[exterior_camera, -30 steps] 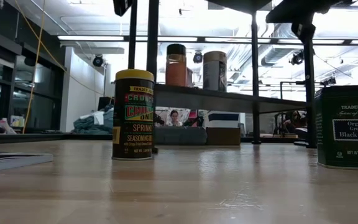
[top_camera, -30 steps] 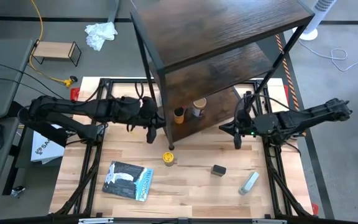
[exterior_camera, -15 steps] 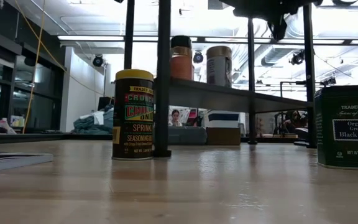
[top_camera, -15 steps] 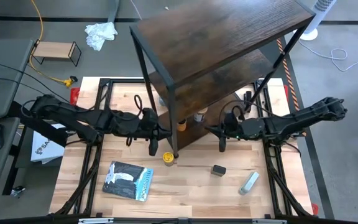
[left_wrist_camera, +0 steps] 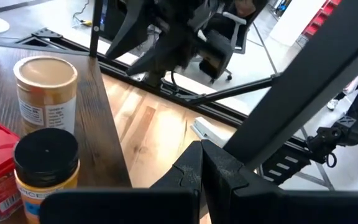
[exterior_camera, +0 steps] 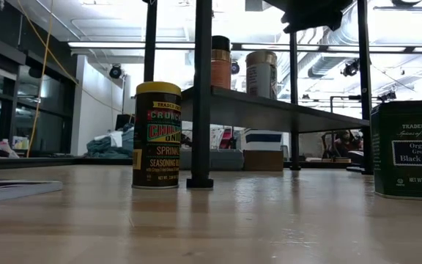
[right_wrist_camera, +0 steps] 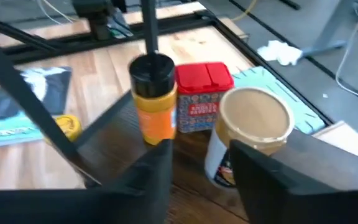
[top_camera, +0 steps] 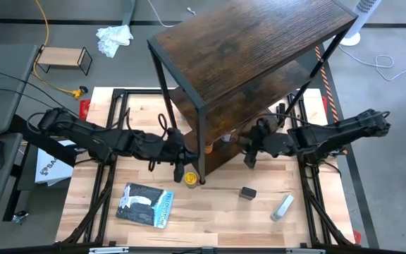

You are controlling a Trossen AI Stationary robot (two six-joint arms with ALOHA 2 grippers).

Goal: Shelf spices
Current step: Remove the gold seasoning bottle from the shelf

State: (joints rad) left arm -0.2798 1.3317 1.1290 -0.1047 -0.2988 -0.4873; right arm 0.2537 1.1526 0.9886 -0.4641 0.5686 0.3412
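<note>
The large dark wood-grain shelf with a thin black frame [top_camera: 259,49] has slid forward and turned over the last second. Its front leg now stands just beside the yellow-lidded seasoning jar [exterior_camera: 157,136], right under the left end effector [top_camera: 177,164]. That end effector is pinched fully together against the frame; whether it actually grips the bar I cannot tell.

The right end effector [right_wrist_camera: 201,158] has just parted to a moderate gap and holds nothing. Directly ahead of it, on the lower board, stand the tan-lidded jar [right_wrist_camera: 253,124], the red tin [right_wrist_camera: 201,96] and the black-capped orange jar [right_wrist_camera: 154,99]. So three spices are shelved. The yellow-lidded jar and the small dark pepper tin [top_camera: 247,192] wait on the tabletop [top_camera: 217,212], nearer the front than both end effectors.
</note>
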